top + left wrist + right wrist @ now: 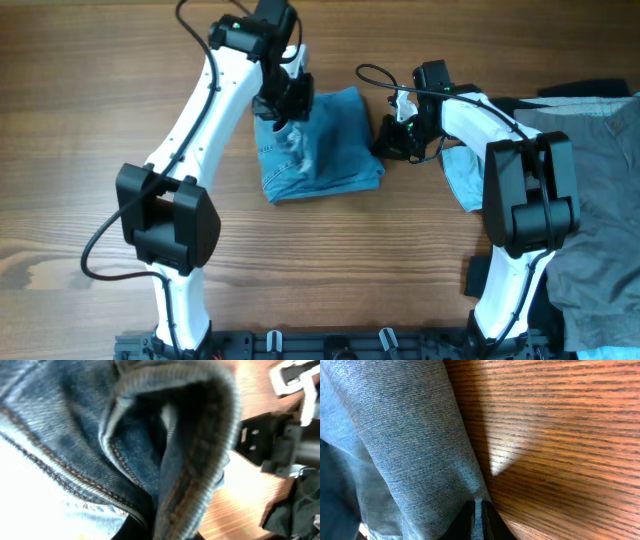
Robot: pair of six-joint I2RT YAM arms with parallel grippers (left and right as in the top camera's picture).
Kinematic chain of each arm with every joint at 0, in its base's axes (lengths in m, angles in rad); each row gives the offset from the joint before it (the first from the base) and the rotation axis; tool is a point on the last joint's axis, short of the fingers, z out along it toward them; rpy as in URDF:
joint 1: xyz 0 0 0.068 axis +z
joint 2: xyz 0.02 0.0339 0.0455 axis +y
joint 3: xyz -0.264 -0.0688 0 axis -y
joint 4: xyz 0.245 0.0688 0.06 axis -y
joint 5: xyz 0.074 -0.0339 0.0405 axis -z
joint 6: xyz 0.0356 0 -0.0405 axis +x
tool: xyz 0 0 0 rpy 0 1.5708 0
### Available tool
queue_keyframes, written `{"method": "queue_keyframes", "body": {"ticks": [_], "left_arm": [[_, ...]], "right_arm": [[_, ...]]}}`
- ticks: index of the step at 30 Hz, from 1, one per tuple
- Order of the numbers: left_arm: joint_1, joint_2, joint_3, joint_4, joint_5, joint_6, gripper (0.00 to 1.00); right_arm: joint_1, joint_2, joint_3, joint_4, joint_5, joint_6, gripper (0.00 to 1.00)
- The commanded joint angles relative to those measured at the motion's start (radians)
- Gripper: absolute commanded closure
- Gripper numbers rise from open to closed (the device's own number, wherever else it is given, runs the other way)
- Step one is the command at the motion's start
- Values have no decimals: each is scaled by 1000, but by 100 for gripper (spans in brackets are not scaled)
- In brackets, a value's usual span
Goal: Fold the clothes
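Observation:
The light-blue denim jeans [325,150] lie folded into a compact bundle on the wooden table, at centre back. My left gripper [290,105] is over the bundle's upper left corner and is shut on a raised fold. In the left wrist view a stitched seam and thick hem [200,460] fill the frame, and the jaws [150,530] are mostly hidden by cloth. My right gripper [392,140] is at the bundle's right edge. In the right wrist view its jaws [481,517] pinch a thin ridge of denim [410,435] just above the table.
A heap of grey clothes [590,200] covers the table's right side, with a light-blue garment [462,175] by the right arm and dark cloth [585,90] at the back right. Bare wood [340,270] lies in front of the jeans.

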Motion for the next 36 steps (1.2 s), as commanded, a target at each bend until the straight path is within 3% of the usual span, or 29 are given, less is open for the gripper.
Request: {"method": "queue_keyframes", "body": {"ticks": [1,2,3,4,5,6,13,14,15,17,18,20,21,25,31,36], "left_arm": [[-77,18,11,110,79,8,82],[-99,33,11,142,67,-7,75],[-111,42,11,157,44,-15,61],[-122,52,11,167,22,-14,39],[-128,60,11,167,0,-14,25],[-130,60,11,159,-20,-13,1],[-22,-17,14,46,-23,-13,0],[28,-27,14,21,-23,-13,7],[61,-27,14,2,-23,-13,23],[111,-27,9,-30,-19,-14,70],[131,-27,9,-43,-15,-14,83],[148,-27,6,-39,-15,-13,84],[155,-27,-4,-18,-15,-12,91],[157,-19,-52,92,-6,14,85],[156,26,-162,79,39,44,85],[156,27,-279,84,109,92,65]], "right_arm": [[11,48,-10,-1,-12,-33,90],[11,48,-10,-2,-12,-35,90],[11,48,-10,-3,-12,-36,90],[11,48,-10,-6,-13,-37,90],[11,48,-10,-9,-13,-38,90],[11,48,-10,-10,-13,-38,90],[-22,1,8,-82,-13,-91,90],[-38,-55,25,-116,-18,-92,90],[-49,-108,37,-130,-55,-91,90],[-60,-219,47,-109,-201,-64,92],[-56,-285,47,-59,-231,37,96],[-36,-360,47,19,-230,140,96],[-16,-379,47,55,-225,148,95],[92,-347,20,73,-36,145,96],[223,-58,-84,-21,274,164,96],[220,127,-91,-79,232,115,96]]}}
